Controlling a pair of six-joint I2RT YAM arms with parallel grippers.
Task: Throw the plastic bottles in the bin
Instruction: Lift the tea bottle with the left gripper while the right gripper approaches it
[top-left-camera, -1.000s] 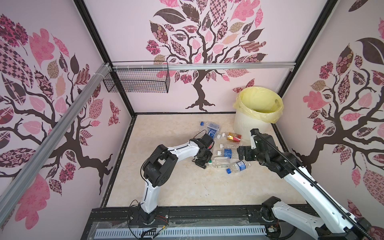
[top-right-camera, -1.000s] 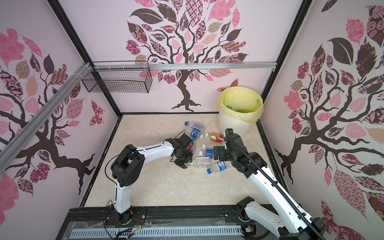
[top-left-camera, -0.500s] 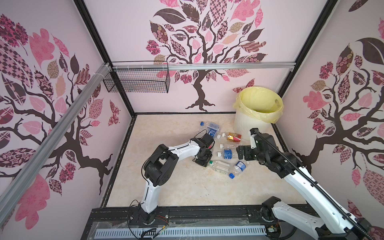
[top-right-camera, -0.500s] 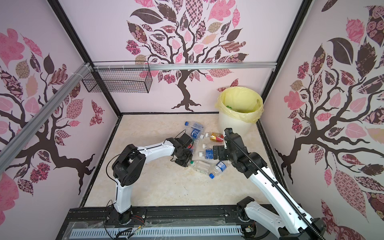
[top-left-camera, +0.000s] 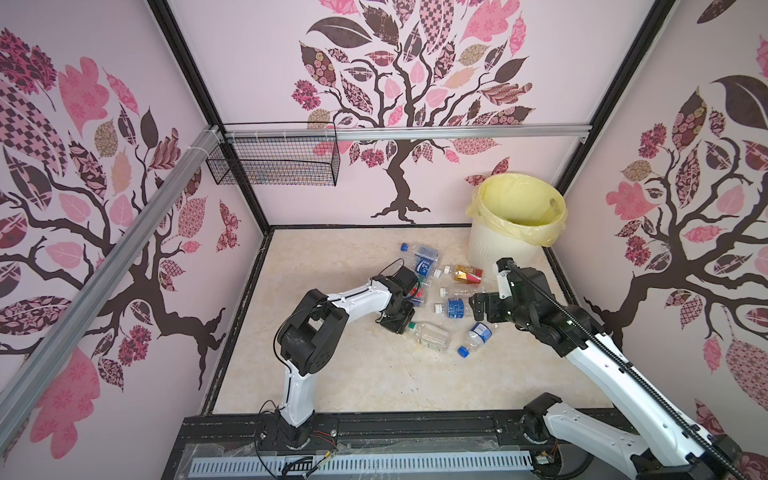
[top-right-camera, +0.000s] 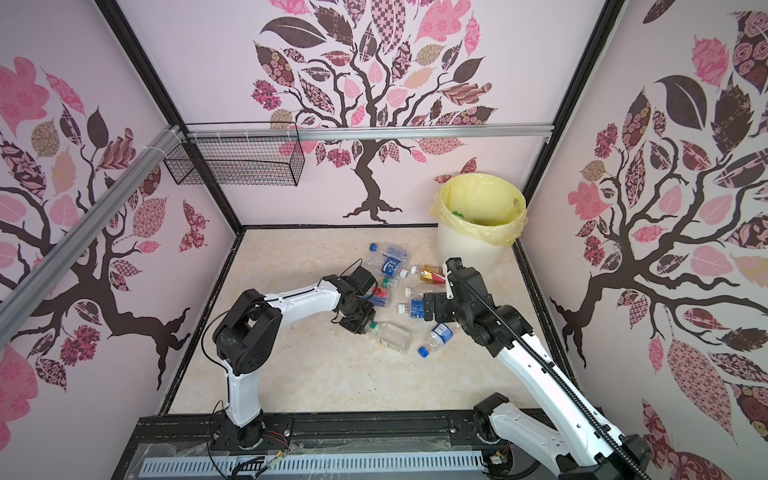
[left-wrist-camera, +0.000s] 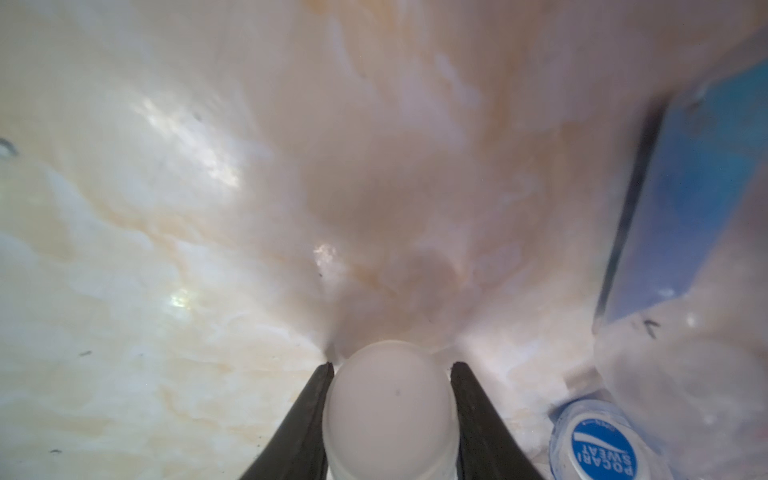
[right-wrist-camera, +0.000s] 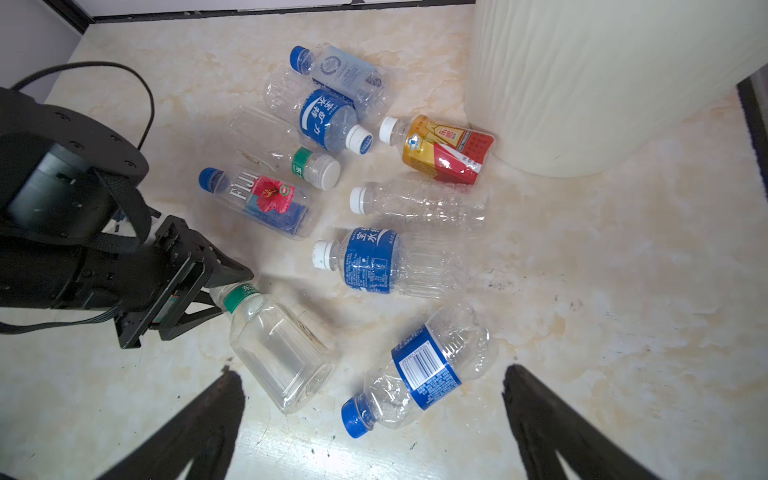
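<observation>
Nine or so bottles (right-wrist-camera: 374, 262) lie on the bench (right-wrist-camera: 582, 291) beside the bin (top-right-camera: 465, 249), which holds something green (top-right-camera: 459, 214); most of the work remains. The left gripper (left-wrist-camera: 392, 368) is clamped on a clear square bottle's (right-wrist-camera: 278, 353) cap; the right gripper (right-wrist-camera: 372, 372) hangs wide open above a blue-capped bottle (right-wrist-camera: 432, 365).
</observation>
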